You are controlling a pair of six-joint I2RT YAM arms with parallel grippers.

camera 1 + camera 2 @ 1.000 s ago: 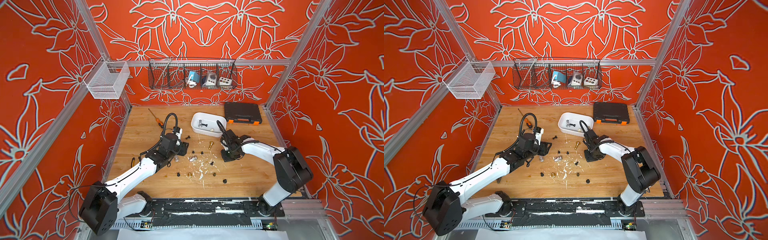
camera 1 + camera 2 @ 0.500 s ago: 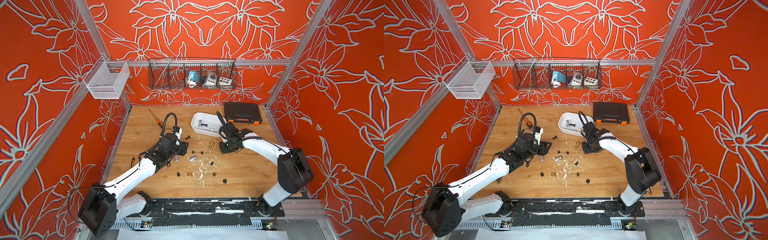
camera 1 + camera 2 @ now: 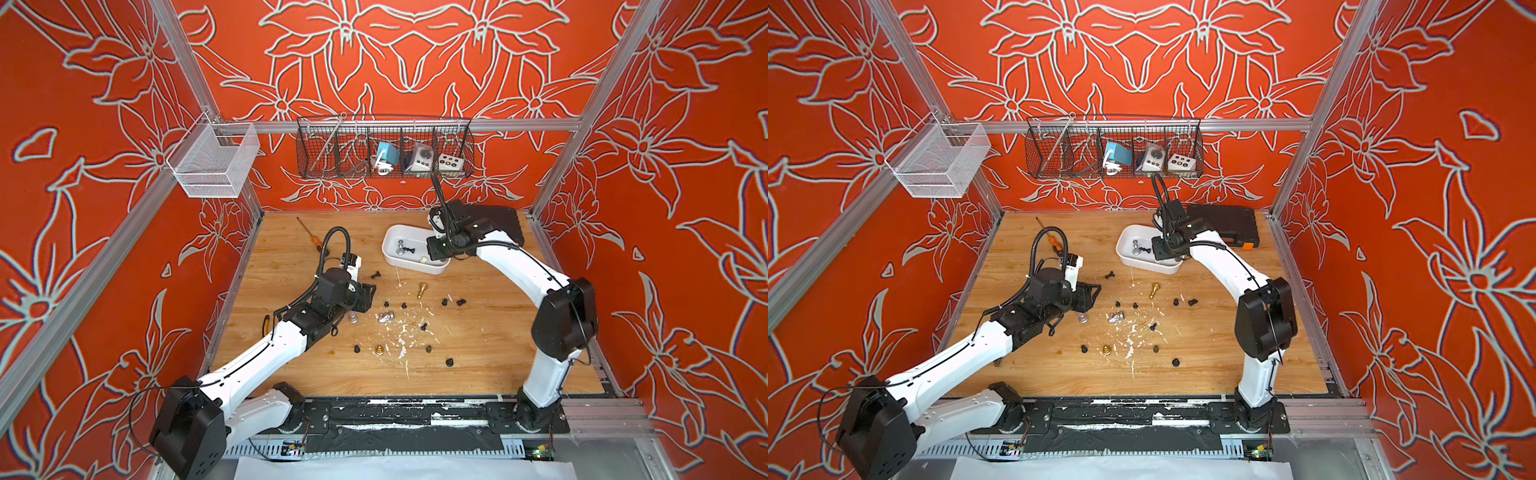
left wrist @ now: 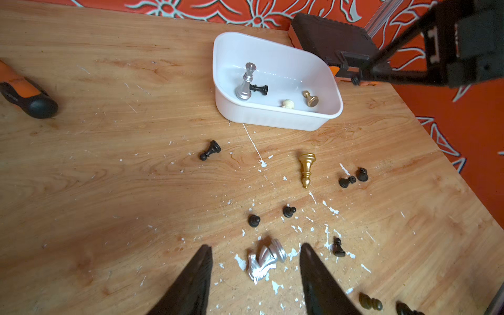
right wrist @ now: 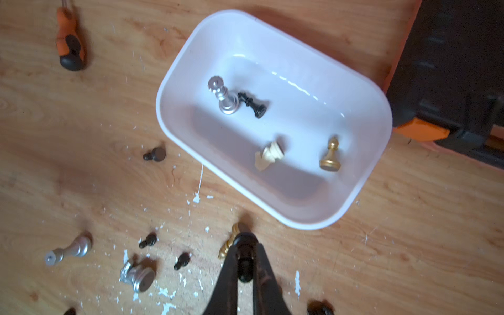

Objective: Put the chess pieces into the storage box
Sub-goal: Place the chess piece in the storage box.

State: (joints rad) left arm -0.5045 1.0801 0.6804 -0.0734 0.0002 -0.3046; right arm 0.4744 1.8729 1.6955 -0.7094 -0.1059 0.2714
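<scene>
While the right pincer (image 5: 244,241) is clamped on a black pawn (image 5: 244,263) over the end of the storage box (image 5: 174,81) nearest the toolcase (image 5: 450,68), a silver queen (image 5: 222,95), a black piece (image 5: 252,105), a cream piece (image 5: 268,155) and a gold pawn (image 5: 330,155) sit inside it. The left pincer (image 4: 255,246) hangs with its jaws apart, a toppled silver knight (image 4: 266,259) showing between them in its wrist view, among other chess pieces (image 4: 306,169) on the counter (image 4: 109,177).
</scene>
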